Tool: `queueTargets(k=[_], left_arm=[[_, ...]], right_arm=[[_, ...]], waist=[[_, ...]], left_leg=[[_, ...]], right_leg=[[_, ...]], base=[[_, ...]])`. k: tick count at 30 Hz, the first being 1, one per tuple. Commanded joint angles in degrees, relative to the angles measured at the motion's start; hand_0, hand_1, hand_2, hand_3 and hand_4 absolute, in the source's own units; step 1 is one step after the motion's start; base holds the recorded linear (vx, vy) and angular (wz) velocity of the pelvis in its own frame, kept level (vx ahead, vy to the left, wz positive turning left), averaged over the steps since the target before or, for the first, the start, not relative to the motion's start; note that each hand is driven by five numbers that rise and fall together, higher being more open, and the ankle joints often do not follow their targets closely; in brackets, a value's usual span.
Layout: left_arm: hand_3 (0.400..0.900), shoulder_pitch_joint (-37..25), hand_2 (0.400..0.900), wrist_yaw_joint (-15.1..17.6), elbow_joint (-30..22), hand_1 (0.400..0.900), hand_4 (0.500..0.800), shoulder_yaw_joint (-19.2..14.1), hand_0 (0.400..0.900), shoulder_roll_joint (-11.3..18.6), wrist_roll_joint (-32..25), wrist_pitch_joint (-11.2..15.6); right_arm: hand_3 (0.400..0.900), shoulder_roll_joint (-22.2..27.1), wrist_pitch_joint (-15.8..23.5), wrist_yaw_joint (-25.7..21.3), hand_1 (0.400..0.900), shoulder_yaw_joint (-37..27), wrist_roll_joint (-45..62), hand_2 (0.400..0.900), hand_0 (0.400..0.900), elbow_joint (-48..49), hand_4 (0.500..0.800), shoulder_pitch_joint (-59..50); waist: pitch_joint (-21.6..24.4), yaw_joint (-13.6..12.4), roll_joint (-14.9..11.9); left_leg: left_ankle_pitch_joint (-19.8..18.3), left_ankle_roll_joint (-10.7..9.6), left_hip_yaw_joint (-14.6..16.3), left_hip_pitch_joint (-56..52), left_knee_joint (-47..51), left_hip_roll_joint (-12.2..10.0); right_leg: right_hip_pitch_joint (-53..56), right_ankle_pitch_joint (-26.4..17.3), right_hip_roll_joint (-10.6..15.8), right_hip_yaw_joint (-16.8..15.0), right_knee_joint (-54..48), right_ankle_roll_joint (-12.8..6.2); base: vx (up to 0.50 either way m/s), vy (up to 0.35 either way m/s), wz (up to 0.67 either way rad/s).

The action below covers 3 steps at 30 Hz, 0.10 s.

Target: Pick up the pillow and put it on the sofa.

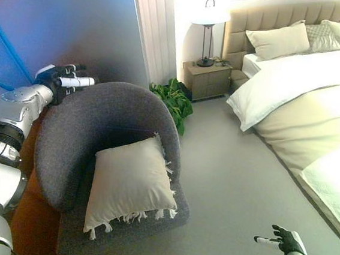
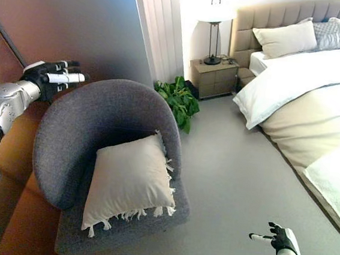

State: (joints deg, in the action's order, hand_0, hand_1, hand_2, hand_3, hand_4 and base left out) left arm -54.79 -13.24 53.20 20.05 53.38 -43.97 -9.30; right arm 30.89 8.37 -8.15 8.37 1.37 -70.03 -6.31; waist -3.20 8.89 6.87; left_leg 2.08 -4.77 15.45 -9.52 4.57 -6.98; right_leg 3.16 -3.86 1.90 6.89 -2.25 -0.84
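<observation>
I see the pillow (image 1: 129, 184) leaning in the grey chair (image 1: 92, 126), near left | left hand (image 1: 63, 80) over chair back, fingers straight, empty | right hand (image 1: 285, 240) bottom right, fingers spread, arm cut off.

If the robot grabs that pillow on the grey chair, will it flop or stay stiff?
Probably floppy: the pillow looks soft and puffy, slumped against the chair back. It is likely light for its size. Its fringed edge would probably dangle, and cloth should not slip much.
</observation>
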Motion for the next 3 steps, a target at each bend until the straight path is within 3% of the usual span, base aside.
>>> queueTargets(k=[1,3], left_arm=[[0.9,2.1,0.9,2.0,-3.9,0.9,0.8,-8.7,0.9,4.8,-3.2,4.8],[0.9,7.5,0.9,0.9,-5.6,0.9,0.8,-13.0,0.9,5.4,-3.2,5.8]], right_arm=[[0.9,1.3,3.6,-2.3,0.9,-1.1,-0.2,0.9,0.9,-2.1,0.8,-2.4],[0.9,1.2,3.6,-2.8,0.9,-2.1,0.1,0.9,0.9,-2.1,0.8,-1.6]], waist=[[3.8,-2.9,-3.4],[3.5,-3.9,-3.7]], left_leg=[[-4.1,-0.6,-2.6,2.2,-4.3,-1.4],[-3.9,-0.7,-3.3,2.4,-4.0,-1.4]], right_leg=[[2.4,5.9,3.2,3.0,0.9,-5.56],[2.7,6.0,3.2,3.6,0.6,-5.53]], base=[[-0.04,-0.02,0.13],[-0.03,-0.01,0.13]])
